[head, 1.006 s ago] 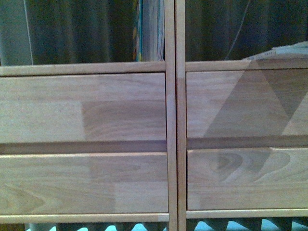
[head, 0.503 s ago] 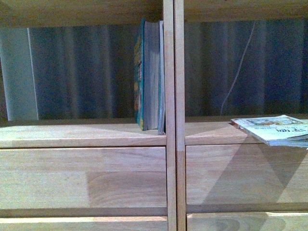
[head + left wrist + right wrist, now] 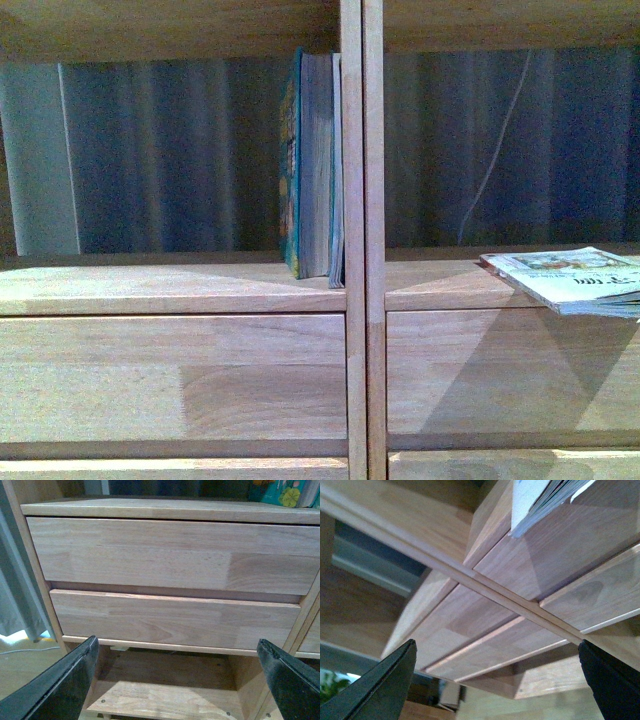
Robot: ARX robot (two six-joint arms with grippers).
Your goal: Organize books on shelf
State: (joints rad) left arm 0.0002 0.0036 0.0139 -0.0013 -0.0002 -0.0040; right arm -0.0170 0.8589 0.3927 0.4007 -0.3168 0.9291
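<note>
Pale wood fills the front view: the shelf (image 3: 170, 285), with drawer fronts (image 3: 170, 375) across the lower half. The teal book (image 3: 310, 165) stands upright at centre frame, in the left compartment, pressed against the divider (image 3: 352, 200); that one looks done. The booklet (image 3: 575, 278) lies flat at the right edge of the frame, in the right compartment, its near corner hanging out over the board's front lip. I judge the task about half finished: the booklet is not yet stood up or pushed fully in. The left hand (image 3: 176, 645) is spread wide and holds nothing, facing the drawers. The right hand (image 3: 496, 650) is likewise wide open and empty, its camera looking up at the booklet's overhanging edge.
</note>
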